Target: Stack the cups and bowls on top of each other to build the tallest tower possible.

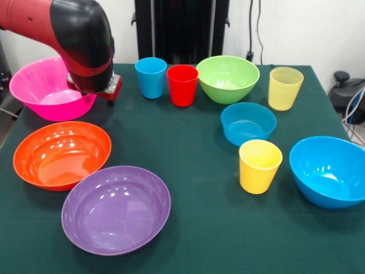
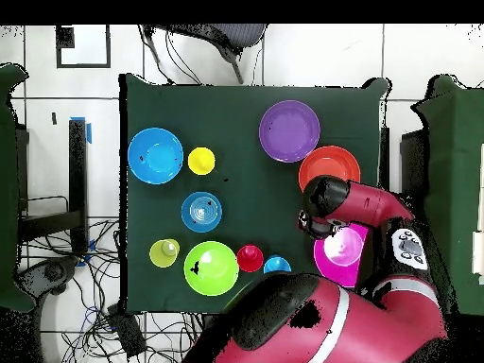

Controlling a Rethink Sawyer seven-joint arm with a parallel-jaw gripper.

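The arm's wrist and gripper hang at the right rim of the large pink bowl, which sits mouth up and slightly tilted at the table's far left. The gripper shows a dark fingertip below the wrist; it shows in the overhead view beside the pink bowl. The orange bowl and purple bowl lie nearer. The blue cup, red cup, green bowl and pale yellow cup line the far side. The small blue bowl, opaque yellow cup and medium blue bowl stand right. Each piece stands alone, mouth up.
The black pedestal stands behind the table's far edge. Cables hang off the right side. The green table has open cloth in the middle and at the near right.
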